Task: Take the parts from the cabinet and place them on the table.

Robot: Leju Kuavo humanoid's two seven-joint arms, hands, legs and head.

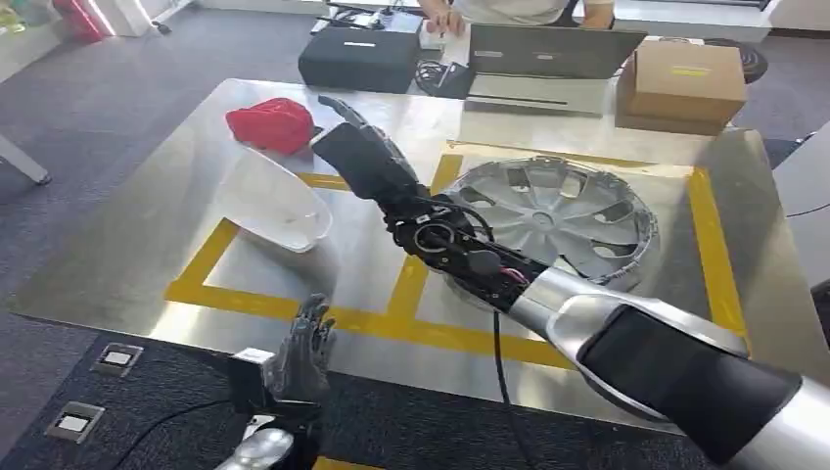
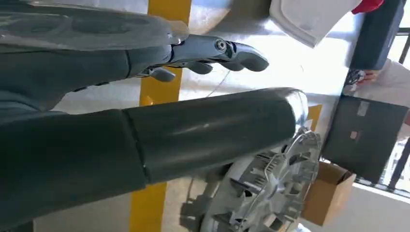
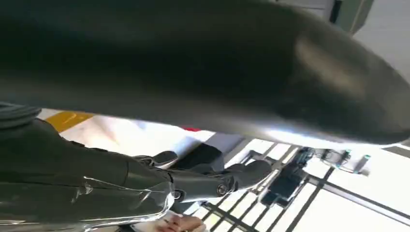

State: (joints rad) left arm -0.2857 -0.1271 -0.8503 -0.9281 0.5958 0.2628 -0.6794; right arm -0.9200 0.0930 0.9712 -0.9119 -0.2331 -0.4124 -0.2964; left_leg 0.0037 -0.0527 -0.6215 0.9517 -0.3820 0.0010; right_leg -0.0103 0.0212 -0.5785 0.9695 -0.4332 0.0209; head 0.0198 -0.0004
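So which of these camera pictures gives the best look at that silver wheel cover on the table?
The head view: the wheel cover lies nearly whole on the table, with the right arm crossing its near edge. The left wrist view catches part of it, turned and half hidden behind a dark arm. In the right wrist view I cannot make it out.

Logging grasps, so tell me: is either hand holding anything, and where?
Nothing is held: the right hand hovers spread over the shiny metal table, the left hand is empty.
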